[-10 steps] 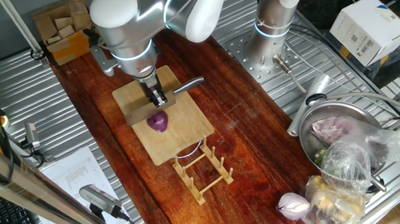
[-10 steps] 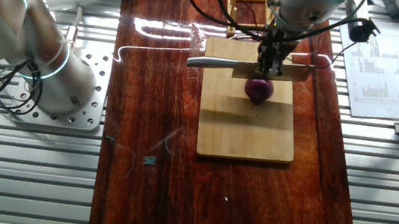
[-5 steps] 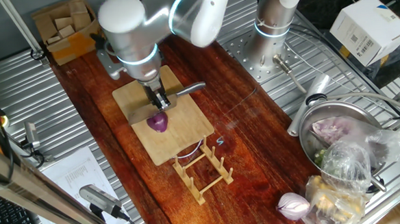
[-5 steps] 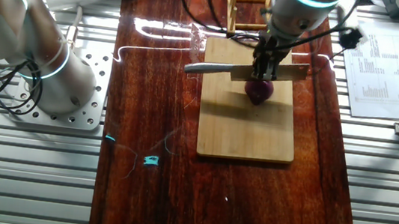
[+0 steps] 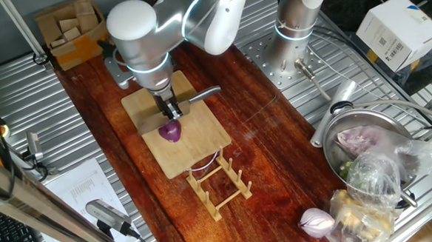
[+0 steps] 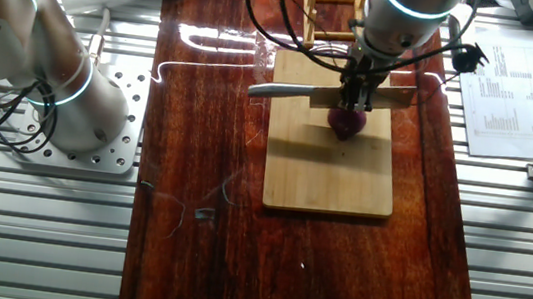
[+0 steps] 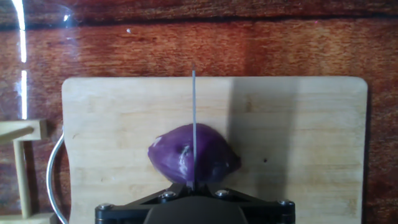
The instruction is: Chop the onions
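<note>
Onion (image 5: 171, 131), small and dark purple, is seated on the cutting board (image 5: 191, 148) under the knife (image 6: 333, 96), which is clamped crosswise in the gripper (image 5: 171, 111).

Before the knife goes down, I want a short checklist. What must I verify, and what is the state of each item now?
1. Gripper holds the knife: ok, shut on the blade's spine.
2. Blade lined over the purple onion: ok, near its middle in the hand view.
3. Onion lies on the cutting board: ok.
4. Blade already in the onion: cannot tell.
5. Wooden rack away from the blade: ok.
</note>
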Controlling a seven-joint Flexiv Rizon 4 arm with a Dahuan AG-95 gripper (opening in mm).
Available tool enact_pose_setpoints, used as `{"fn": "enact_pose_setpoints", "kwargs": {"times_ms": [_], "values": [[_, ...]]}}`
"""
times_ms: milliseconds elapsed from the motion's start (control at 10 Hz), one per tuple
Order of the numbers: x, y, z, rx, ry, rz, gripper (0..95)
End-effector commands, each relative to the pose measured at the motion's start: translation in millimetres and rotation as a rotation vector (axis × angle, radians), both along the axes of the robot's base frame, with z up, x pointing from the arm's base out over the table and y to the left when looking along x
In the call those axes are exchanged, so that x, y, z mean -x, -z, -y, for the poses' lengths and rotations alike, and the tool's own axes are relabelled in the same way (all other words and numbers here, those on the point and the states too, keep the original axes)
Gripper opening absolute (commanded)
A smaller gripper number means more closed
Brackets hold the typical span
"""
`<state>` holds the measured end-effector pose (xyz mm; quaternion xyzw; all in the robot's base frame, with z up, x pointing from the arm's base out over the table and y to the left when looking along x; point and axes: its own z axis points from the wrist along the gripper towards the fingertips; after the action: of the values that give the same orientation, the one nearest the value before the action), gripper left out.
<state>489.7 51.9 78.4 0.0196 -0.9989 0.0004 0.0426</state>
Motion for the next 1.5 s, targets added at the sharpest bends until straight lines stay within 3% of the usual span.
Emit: {"fn": "enact_pose_setpoints", "kwargs": {"times_ms": [100, 500, 800, 1100, 1500], "values": [[1.8, -7.7, 3.2, -0.008, -0.009, -0.011, 0.0], [-1.6, -17.9, 4.3, -0.014, -0.02, -0.029, 0.0], [-10.7, -11.8, 0.6, -0.015, -0.018, -0.032, 0.0], [-7.8, -6.5, -0.8, -0.013, -0.021, -0.032, 0.0], [-4.4, -11.4, 4.5, -0.017, -0.043, -0.025, 0.0]]}}
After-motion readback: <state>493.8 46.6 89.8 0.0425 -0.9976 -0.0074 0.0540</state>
